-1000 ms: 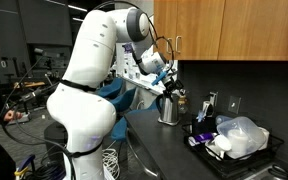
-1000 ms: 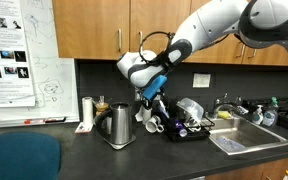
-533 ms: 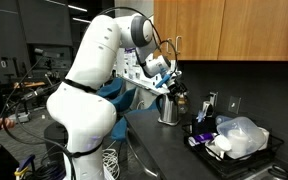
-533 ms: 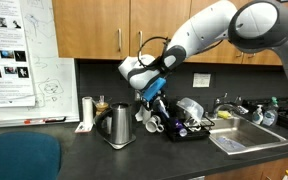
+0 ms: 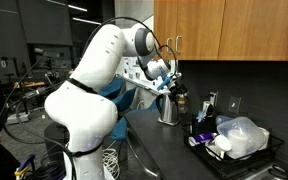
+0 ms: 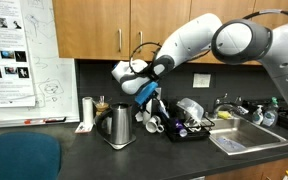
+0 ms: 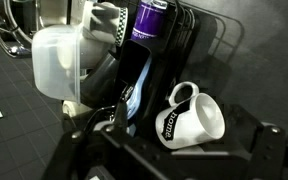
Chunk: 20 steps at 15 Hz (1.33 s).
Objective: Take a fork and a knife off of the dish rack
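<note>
The black dish rack [image 5: 246, 160] stands on the dark counter, and it also shows in an exterior view [image 6: 189, 132]. Its upright cutlery holder [image 5: 206, 108] holds a light-blue item; I cannot make out a fork or a knife. My gripper [image 5: 170, 88] hovers above the counter between the kettle and the rack's near end [image 6: 150, 100]. Its jaws are too small and dark to read. The wrist view looks onto the rack [image 7: 209, 35], with a white "home" mug [image 7: 194, 118], a purple cup [image 7: 149, 20] and a clear plastic container [image 7: 56, 60].
A steel kettle [image 6: 119, 127] stands right beside my gripper, also visible in an exterior view [image 5: 169, 108]. A sink [image 6: 246, 140] lies past the rack. Wooden cabinets hang overhead.
The arm's upper links have swung over. The wrist has drifted slightly towards the kettle side. The things on the rack have not moved.
</note>
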Available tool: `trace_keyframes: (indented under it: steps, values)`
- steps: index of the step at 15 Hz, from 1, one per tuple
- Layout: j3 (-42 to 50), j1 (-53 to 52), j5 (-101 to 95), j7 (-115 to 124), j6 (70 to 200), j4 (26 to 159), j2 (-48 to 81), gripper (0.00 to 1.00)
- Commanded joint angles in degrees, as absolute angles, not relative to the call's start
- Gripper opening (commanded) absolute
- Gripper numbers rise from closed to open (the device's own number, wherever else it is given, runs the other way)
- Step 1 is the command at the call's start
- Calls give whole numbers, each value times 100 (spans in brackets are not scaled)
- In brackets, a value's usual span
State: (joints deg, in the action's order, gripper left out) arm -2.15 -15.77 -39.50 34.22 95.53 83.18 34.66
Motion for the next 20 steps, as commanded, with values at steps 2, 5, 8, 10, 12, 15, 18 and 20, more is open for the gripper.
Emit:
trace_keyframes:
  steps: [2, 5, 8, 10, 12, 15, 18, 20]
  values:
    - [127, -1791, -4209, 4079, 9562, 8137, 3711, 100]
    - [254, -1845, -4660, 4809, 9701, 8274, 3701, 100]
    - [219, -1813, -5018, 5257, 9707, 8407, 3678, 100]
    - [148, -1764, -5004, 5379, 9608, 8495, 3684, 100]
    - [110, -1739, -4908, 5527, 9530, 8683, 3656, 100]
    - [84, -1688, -4845, 5762, 9527, 8842, 3733, 100]
    - [110, -1658, -4913, 5864, 9532, 8791, 3943, 100]
    - [142, -1641, -4983, 5891, 9536, 8733, 4032, 100]
